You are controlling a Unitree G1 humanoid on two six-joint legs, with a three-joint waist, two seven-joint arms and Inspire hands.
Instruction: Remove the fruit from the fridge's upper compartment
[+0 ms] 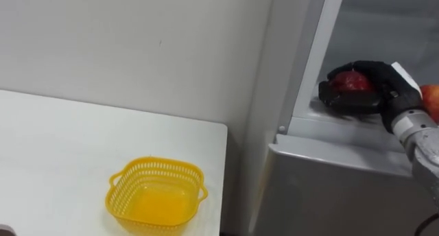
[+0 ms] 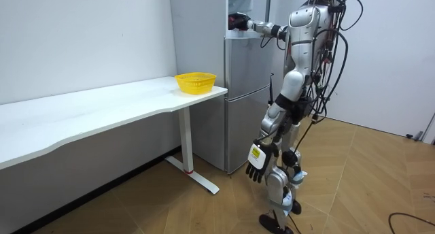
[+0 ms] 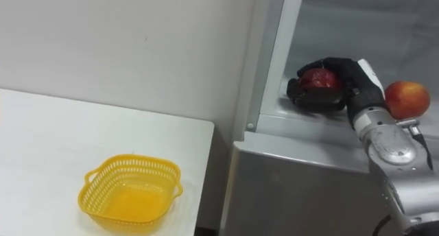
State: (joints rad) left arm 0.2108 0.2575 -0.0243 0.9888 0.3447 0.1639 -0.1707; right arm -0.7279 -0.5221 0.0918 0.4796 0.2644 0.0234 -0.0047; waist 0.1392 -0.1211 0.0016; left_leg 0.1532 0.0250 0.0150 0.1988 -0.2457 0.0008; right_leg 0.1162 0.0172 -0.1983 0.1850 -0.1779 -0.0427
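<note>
Red apple: held inside the upper fridge, right hand clamped round it; 1 other apple just right of the hand; risks judged: neighbour may be knocked by the wrist on withdrawal; hold may be lost if the fridge frame is clipped.

eyes: head-mounted, close, down on basket and fridge | room view: distant, side-on, shares both

Round dark red apple – clasped in the curled black fingers of the right hand, at the front of the fridge upper compartment, near its left wall. Further right in that compartment, lying free – a second apple, red with a yellowish blush
</note>
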